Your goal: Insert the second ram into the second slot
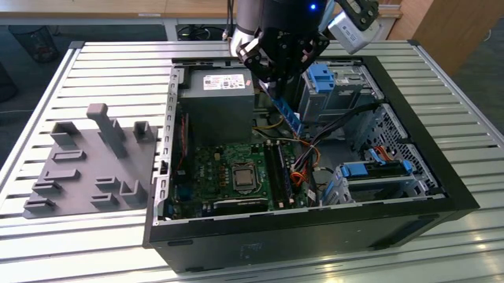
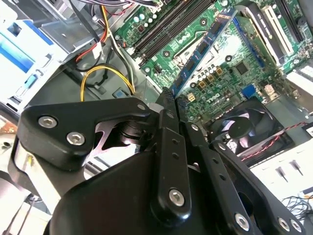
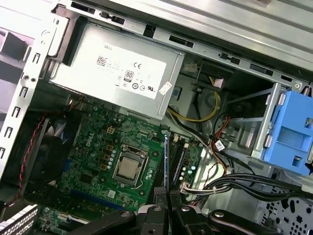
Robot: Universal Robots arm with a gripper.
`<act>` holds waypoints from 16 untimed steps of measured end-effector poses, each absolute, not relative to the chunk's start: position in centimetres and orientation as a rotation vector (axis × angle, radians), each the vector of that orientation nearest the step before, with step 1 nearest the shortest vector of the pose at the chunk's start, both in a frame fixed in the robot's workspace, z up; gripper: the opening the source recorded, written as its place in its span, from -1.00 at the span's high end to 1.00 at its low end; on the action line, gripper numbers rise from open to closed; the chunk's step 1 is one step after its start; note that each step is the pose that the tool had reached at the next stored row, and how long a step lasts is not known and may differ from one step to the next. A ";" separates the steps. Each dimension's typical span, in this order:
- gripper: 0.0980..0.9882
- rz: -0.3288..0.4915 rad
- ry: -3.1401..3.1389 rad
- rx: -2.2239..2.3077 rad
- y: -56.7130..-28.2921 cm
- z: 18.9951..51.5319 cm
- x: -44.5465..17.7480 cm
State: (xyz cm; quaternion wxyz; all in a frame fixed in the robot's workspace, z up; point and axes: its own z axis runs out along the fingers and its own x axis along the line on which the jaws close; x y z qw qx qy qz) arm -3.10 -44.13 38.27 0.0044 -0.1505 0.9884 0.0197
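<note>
**Ext. view:** the gripper [image 1: 272, 82] hangs over the open PC case [image 1: 441, 177], fingers clamped on the top end of the blue ram stick [image 1: 290, 115]. The stick is tilted, its lower end pointing down into the case, between the grey power supply [image 1: 216, 100] and the blue drive bracket [image 1: 323, 76]. It is held in the air, apart from the green board [image 1: 212, 171] and not seated. The memory slots [image 1: 277, 171] lie on the board below.

**2nd wrist view:** the stick [image 2: 205, 49] runs out from the gripper [image 2: 168, 98] over the board, w/ dark chips along it. The slots [image 2: 166, 24] are off to one side and a fan [image 2: 239, 129] is near.

**1st wrist view:** the stick [image 3: 166, 161] is seen edge-on over the slot area.

A grey tray w/ pegs [image 1: 87, 171] sits on the slatted table [image 1: 110, 65], at the ext. view's left of the case.
</note>
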 end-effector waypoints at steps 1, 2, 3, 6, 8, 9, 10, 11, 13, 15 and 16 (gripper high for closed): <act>0.91 0.062 3.098 -0.461 -44.1 38.3 -3.1; 0.91 0.062 3.099 -0.450 -44.1 38.3 -3.1; 0.91 0.062 3.101 -0.439 -44.1 38.3 -3.1; 0.91 0.062 3.105 -0.405 -44.1 38.3 -3.1; 0.91 0.062 3.109 -0.370 -44.1 38.3 -3.1; 0.91 0.061 3.110 -0.358 -44.1 38.3 -3.1; 0.91 0.061 3.111 -0.347 -44.1 38.3 -3.1; 0.91 0.061 3.112 -0.335 -44.1 38.3 -3.1; 0.91 0.061 3.115 -0.310 -44.1 38.3 -3.1; 0.91 0.061 3.117 -0.287 -44.1 38.3 -3.1; 0.91 0.061 3.117 -0.276 -44.1 38.3 -3.1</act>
